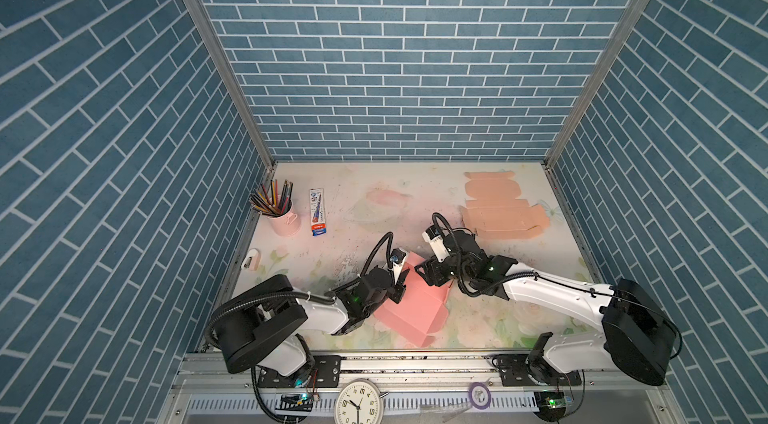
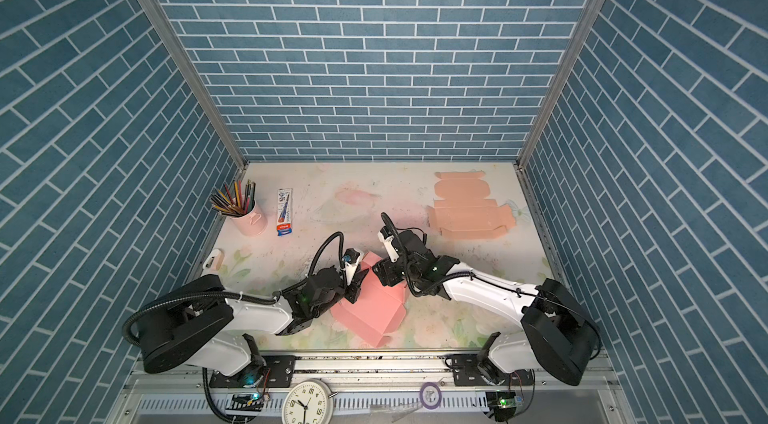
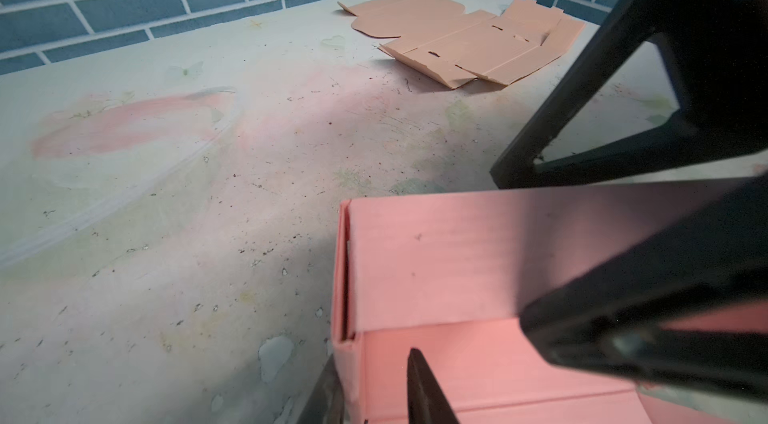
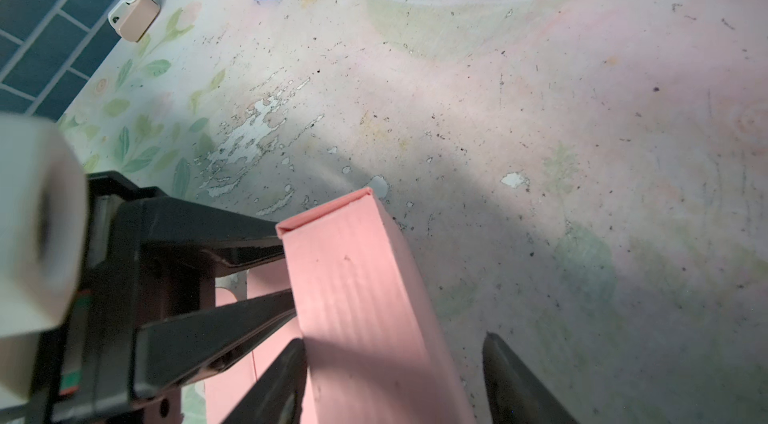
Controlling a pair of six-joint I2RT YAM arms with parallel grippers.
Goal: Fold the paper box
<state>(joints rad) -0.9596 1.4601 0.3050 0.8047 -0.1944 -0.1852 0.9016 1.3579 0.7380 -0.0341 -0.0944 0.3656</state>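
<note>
Pink card forms the box [image 1: 415, 309], part-folded near the front edge of the table [image 1: 353, 234], between both arms. One upright wall stands between the fingers of the left tool [image 3: 374, 395], one inside, one outside; they look loose rather than pinching, though the view is cropped. Astride the far wall the right tool [image 4: 392, 353] is released, one finger touching the card, the other well clear. Back right lies a flat peach blank [image 1: 496, 216].
</note>
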